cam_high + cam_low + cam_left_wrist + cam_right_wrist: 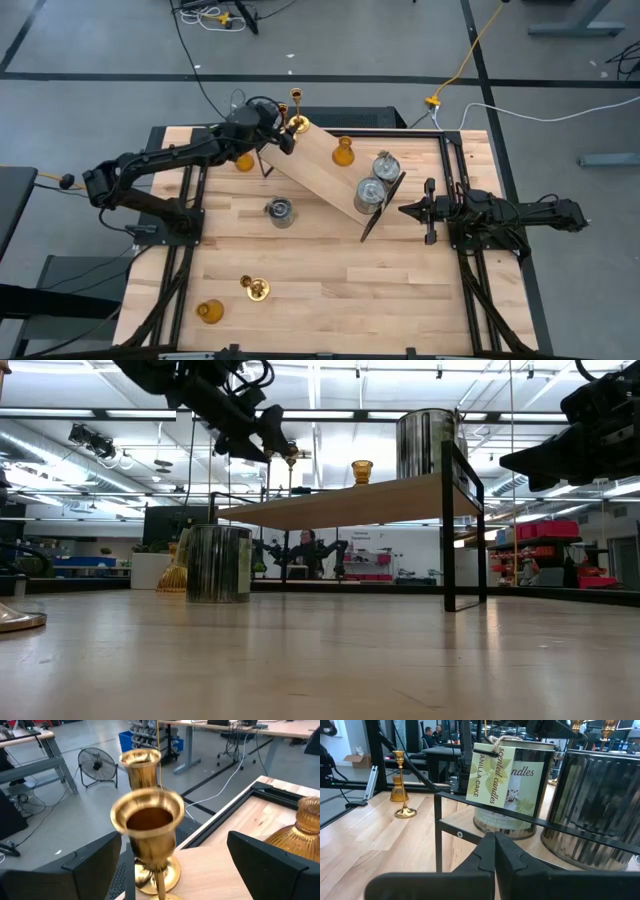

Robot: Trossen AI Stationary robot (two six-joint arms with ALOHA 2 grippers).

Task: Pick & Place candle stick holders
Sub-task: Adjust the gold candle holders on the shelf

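Wooden tabletop (330, 270) from above: the left hand (284, 135) is spread at a shelf's (325, 165) far end, around a brass holder (298, 125). Low down, a silver can (218, 563) stands beside that shelf. The right hand (495, 851) is pressed together beside the shelf.

Near brass stick (147, 827) blurred, base cropped.

left hand (290, 132) open, right hand (405, 210) closed

overhead, table-level and two close wrist views, all sharing the wooden shelf (330, 170)
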